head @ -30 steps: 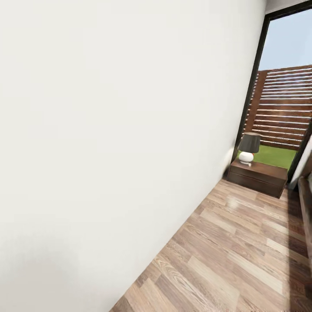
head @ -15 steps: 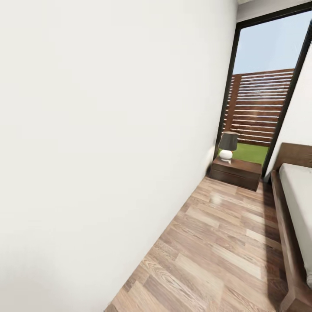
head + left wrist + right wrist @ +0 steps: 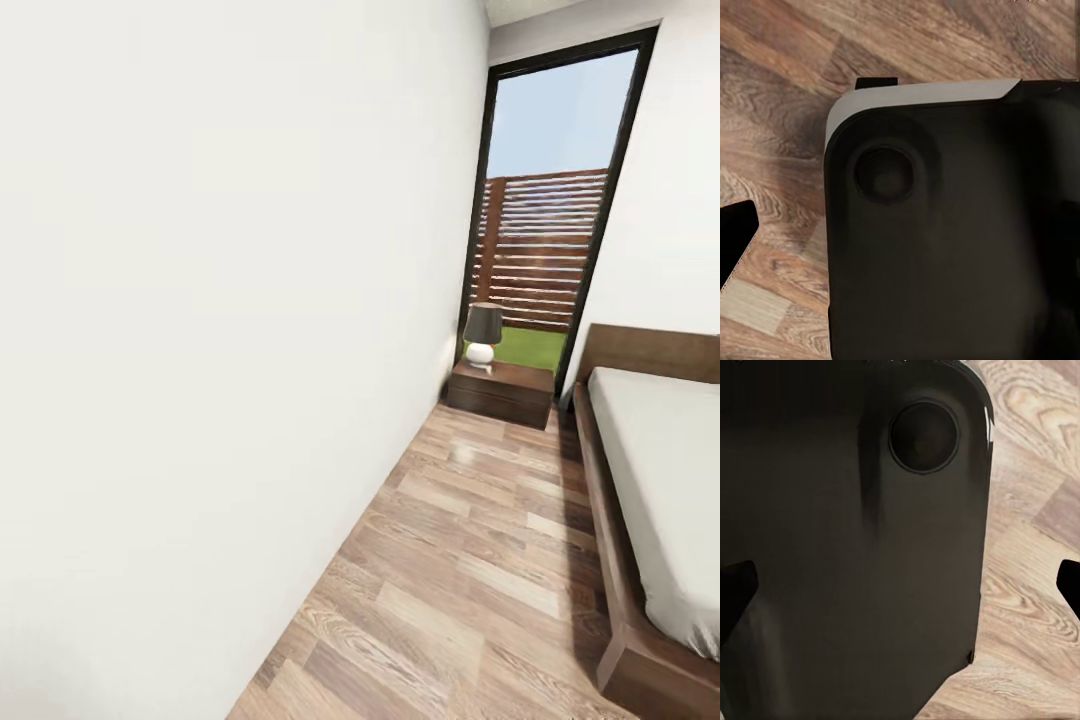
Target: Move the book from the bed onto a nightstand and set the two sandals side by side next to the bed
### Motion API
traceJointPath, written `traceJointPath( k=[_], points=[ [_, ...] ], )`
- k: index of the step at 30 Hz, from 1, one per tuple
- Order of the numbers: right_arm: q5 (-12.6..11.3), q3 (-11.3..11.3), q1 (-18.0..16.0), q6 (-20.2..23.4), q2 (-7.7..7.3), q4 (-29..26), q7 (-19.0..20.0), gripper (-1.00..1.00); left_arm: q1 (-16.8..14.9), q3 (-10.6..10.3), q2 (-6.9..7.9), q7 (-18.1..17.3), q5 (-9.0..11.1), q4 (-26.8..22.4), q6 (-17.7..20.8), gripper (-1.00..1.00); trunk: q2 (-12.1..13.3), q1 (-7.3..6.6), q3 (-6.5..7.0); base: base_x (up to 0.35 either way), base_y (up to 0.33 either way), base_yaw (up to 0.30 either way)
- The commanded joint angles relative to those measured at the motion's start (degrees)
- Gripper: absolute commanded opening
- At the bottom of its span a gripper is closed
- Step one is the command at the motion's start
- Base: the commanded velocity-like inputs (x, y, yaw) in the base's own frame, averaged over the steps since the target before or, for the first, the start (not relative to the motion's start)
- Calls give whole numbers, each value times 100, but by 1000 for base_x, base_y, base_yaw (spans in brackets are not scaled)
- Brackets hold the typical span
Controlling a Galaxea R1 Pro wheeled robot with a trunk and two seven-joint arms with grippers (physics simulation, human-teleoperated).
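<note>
the right gripper (image 3: 900, 585) shows dark fingertips spread wide over the robot's black base (image 3: 855, 547); the left gripper's (image 3: 735, 240) state i cannot tell. the bed (image 3: 655, 480) lies along the right, the nightstand (image 3: 500, 392) with a lamp (image 3: 483, 335) by the window (image 3: 548, 210). hugging the wall (image 3: 220, 300) risks a scrape. no writing readable.

Both wrist views look down past dark fingertips (image 3: 735, 244) (image 3: 733, 585) onto the robot's own black base (image 3: 945, 240).
</note>
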Motion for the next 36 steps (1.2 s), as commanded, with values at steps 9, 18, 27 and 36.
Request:
traceJointPath(
  k=[9, 18, 27, 36],
  points=[
    [-1, -9, -2, 0, -1, 2, 13, 100, -1, -1, 0, -1, 0, 1, -18, 100, -2, 0, 19, 0, 0, -249],
    [-1, -6, -2, 0, -1, 2, 11, 100, -1, -1, 0, -1, 0, 1, -18, 100, -2, 0, 39, 0, 0, -250],
    [-1, -7, -2, 0, -1, 2, 8, 100, -1, -1, 8, -1, -8, 1, -205, 100, -2, 0, 58, 0, 0, -250],
    [-9, -17, -2, 0, -19, 0, 9, 100, -1, -1, 9, -1, -12, 1, -246, 100, -2, 0, 79, 0, 0, -252]
  ],
)
